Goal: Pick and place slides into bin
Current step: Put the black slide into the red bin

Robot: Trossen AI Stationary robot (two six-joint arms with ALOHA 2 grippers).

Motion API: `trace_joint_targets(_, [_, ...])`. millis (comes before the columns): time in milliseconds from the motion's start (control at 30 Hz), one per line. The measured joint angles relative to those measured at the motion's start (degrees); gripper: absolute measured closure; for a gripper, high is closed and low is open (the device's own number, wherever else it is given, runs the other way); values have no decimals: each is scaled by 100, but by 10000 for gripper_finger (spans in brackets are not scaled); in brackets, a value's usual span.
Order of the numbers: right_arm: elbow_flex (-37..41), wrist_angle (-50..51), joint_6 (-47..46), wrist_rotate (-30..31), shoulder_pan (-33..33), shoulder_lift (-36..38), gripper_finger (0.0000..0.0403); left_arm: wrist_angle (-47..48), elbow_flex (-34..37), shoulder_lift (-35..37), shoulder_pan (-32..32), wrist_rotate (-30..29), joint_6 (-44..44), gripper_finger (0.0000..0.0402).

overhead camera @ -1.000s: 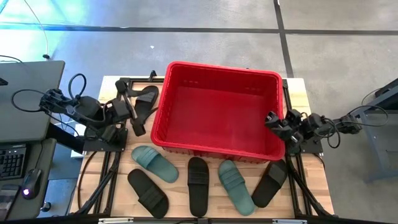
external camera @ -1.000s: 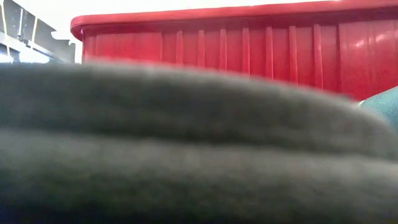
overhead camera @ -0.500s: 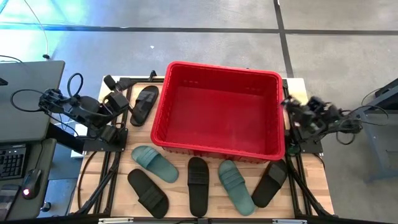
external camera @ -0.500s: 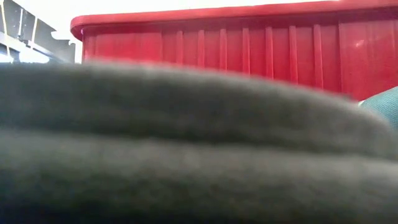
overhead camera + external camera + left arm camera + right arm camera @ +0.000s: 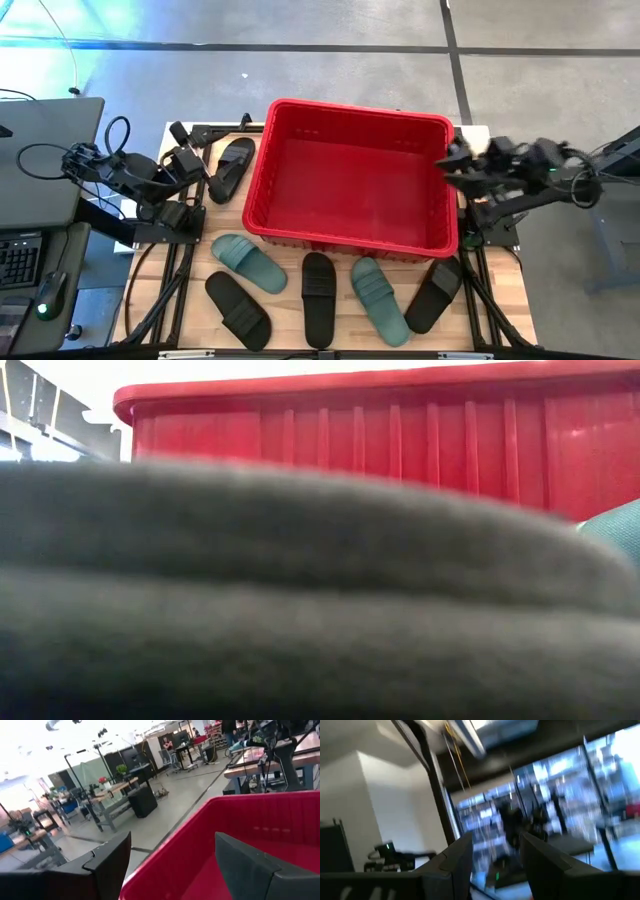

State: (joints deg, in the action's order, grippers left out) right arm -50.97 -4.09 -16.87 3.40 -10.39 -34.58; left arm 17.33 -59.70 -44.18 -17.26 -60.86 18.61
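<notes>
On my screen the large rectangular plastic bin is bright red inside and outside, and its outer wall has vertical ribs in a darker red. I count four flat black rubber slides: one beside the bin on the left, and three on the front part of the table. Two more slides are muted teal-green, and their wide straps carry ridged lines. The wooden table top is pale tan. The left gripper and the right gripper are both dark, nearly black, like their arms. The floor around is grey.
</notes>
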Motion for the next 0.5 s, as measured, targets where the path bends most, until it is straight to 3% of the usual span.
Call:
trace_joint_targets(233, [-159,283,-903,-86,-1,-1079,252,1200,0,15,0,-17,-458,131])
trace_joint_targets(500, [-159,267,-1748,-992,-146,-1941,258,2393,0,17,4,22,-842,131])
